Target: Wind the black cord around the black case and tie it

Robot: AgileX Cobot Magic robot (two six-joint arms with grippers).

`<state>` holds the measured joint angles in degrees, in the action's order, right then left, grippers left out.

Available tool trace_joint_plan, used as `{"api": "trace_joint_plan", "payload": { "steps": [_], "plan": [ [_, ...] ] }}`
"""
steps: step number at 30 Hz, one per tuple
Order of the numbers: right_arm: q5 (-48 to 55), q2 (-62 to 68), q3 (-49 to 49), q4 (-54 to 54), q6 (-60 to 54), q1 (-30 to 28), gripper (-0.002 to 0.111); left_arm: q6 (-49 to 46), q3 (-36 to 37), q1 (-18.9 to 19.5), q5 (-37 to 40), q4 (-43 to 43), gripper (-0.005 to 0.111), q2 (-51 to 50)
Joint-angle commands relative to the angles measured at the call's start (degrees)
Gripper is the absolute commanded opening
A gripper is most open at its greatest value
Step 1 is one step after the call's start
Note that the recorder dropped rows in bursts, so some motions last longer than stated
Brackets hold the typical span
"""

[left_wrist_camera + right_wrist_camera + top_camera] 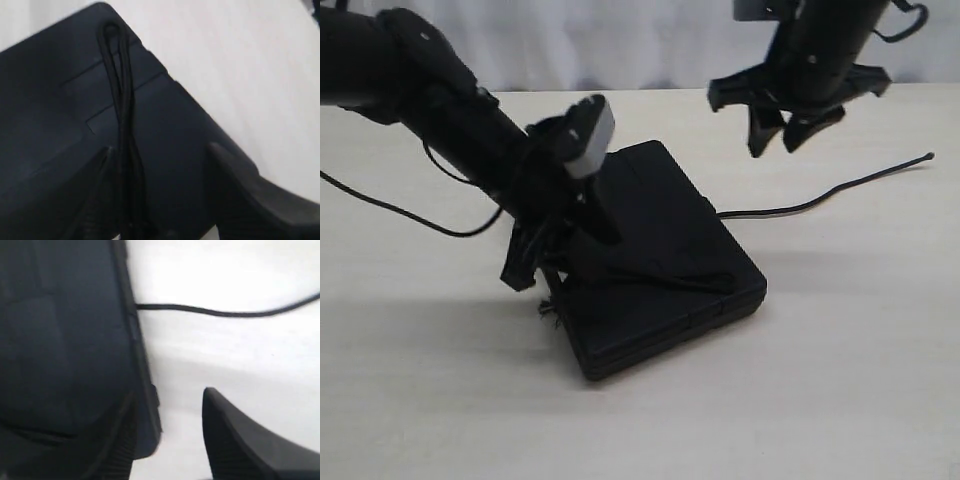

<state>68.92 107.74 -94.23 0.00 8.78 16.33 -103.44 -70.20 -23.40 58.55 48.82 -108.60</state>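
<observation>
The black case [660,250] lies flat in the middle of the table. My left gripper [555,252] hovers above its left part, open, with its fingers [240,190] spread over the lid. Two strands of the black cord [122,100] run across the lid between them, close to one finger. The cord's frayed knot [548,306] sticks out at the case's left corner. The free length of the cord [820,198] trails from the case's right edge over the table. My right gripper [785,125] hangs open above that stretch, holding nothing; its view shows the case [60,340] and the cord [225,313].
A thin black robot cable [400,210] curves over the table at the left, under my left arm. A white backdrop [640,40] closes off the far edge. The light wooden tabletop [840,380] stretches in front and to the right.
</observation>
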Motion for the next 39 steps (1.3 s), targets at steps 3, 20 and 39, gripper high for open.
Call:
{"api": "trace_joint_plan", "payload": {
  "steps": [3,20,39],
  "plan": [
    [-11.59,-2.55,13.02,0.9,-1.47,-12.85,0.041,0.31,3.04,-7.45,-17.24,-4.66,0.048,0.02],
    [-35.84,12.64,29.81,74.4,-45.45,-28.83,0.041,0.02,3.3,-10.0,-29.02,-5.03,0.048,0.02],
    [-42.28,18.47,23.04,73.68,-45.81,-24.94,0.041,0.02,3.3,-10.0,-33.79,-5.12,0.048,0.02]
  ]
}}
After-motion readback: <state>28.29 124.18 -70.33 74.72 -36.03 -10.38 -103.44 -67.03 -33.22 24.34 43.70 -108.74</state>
